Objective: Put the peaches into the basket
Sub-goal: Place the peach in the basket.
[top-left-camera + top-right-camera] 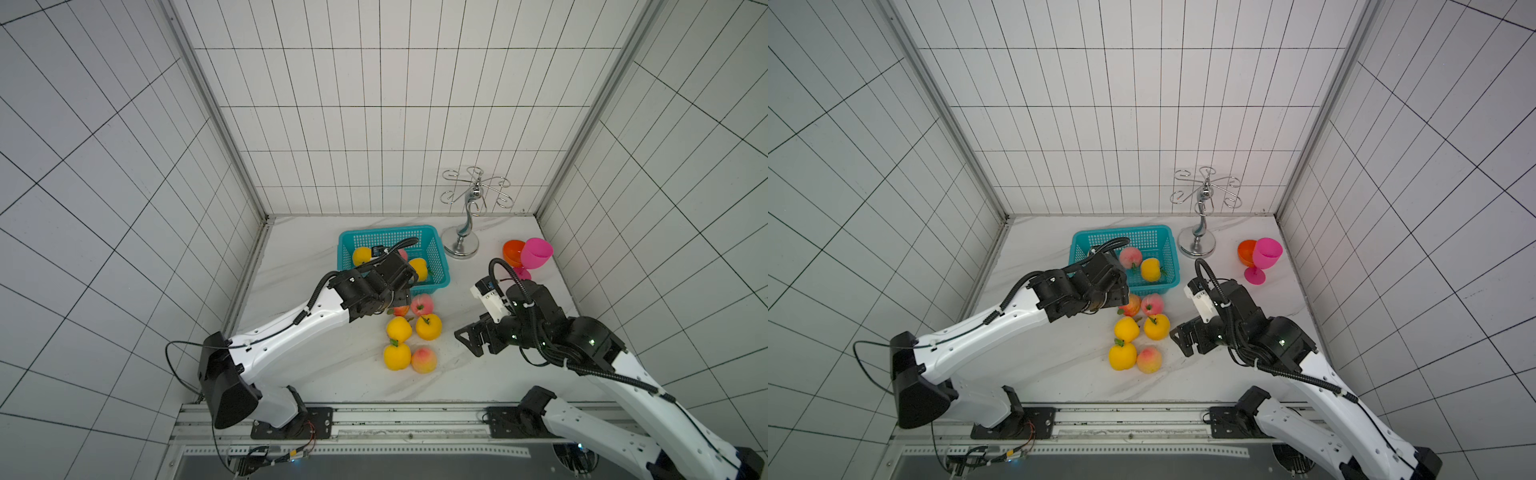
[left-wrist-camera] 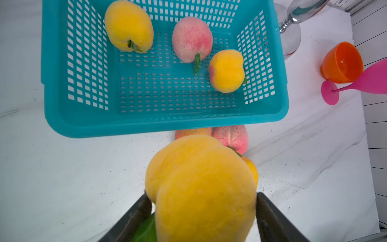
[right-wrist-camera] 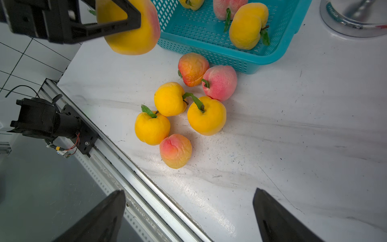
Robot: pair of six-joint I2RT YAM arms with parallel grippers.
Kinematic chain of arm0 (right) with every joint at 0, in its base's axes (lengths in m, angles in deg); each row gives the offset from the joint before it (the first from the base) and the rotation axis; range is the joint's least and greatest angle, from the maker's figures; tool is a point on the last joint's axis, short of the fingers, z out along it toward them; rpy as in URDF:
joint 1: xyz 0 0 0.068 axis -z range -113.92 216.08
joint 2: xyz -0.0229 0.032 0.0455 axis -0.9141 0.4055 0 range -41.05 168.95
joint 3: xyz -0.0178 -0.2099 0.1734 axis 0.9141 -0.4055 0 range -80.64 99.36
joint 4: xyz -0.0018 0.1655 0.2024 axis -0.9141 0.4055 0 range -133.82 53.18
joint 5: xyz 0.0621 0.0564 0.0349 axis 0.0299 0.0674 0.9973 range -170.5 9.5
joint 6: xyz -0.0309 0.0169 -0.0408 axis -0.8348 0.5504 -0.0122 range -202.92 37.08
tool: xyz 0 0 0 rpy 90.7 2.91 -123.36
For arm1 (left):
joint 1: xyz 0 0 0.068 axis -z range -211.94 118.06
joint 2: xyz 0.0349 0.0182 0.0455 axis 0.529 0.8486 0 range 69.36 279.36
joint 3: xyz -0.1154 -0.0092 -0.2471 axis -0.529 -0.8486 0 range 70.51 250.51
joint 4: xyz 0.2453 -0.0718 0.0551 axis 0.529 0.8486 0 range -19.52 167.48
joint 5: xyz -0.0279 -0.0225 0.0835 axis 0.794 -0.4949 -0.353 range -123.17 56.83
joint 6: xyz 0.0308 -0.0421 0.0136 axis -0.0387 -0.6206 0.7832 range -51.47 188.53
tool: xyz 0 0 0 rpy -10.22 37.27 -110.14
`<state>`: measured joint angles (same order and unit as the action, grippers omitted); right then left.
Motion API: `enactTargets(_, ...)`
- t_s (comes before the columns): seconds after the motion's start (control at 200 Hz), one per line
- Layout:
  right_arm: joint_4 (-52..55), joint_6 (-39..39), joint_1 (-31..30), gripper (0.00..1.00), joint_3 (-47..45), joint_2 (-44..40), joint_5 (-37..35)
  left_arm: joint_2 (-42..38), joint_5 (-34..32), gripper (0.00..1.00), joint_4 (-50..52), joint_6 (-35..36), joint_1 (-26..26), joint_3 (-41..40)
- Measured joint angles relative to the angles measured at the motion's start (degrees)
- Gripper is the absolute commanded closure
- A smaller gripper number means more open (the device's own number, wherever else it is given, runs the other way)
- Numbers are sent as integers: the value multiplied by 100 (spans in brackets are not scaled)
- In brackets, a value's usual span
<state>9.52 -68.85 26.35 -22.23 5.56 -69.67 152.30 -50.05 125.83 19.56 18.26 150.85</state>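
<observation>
- basket [image 2: 163,126]: turquoise, mesh sides, upright on table [image 3: 293,146], toward back, centre-left in both top views.
- Peaches in basket, qty 3: yellow [image 2: 128,26] at a far corner; pink [image 2: 191,38] mid-back; yellow [image 2: 227,71] against a side wall, just beside the pink one.
- held peach [image 3: 134,42]: yellow w/ pink blush on one side, off the table, just beside basket's robot-side rim, not inside it. Green leaf shows by one finger in left wrist view.
- L gripper [image 2: 202,194]: clamped on held peach, one finger each side of it.
- Peaches loose on table, qty 6, one cluster just in front of basket:
- orange-red [image 3: 192,69] and pink [image 3: 219,82], touching, nearest the basket wall.
- yellow [image 3: 170,99] and yellow [image 3: 207,116], side by side, leaves up.
- yellow [image 3: 151,127] and blush [image 3: 176,150], touching, closest to robot.
- R gripper [image 3: 188,193]: fingers wide apart, nothing between them, over the table to the right of the cluster, apart from it.
- Misc: orange goblet [image 1: 513,251] and pink goblet [image 1: 538,251] at back right, bowls touching; chrome rack [image 1: 460,245] upright just right of basket.
</observation>
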Motion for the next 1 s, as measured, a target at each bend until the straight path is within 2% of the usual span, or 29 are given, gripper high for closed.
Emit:
enactTargets(0.255, -2, -2, 39, 1, 321, 363, -109, 417, 225, 24, -186, 719, -1067, 647)
enactTargets(0.385, -2, -22, 76, 1, 525, 634, -188, 846, 354, 24, -245, 1117, -1453, 988)
enactTargets(0.63, -2, -66, 210, 1, 835, 1058, -273, 1609, 479, 23, -273, 1703, -1716, 1558)
enactTargets(0.999, 0, -59, 417, 1, 894, 1185, -321, 1749, 774, 23, -282, 1923, -1886, 1593)
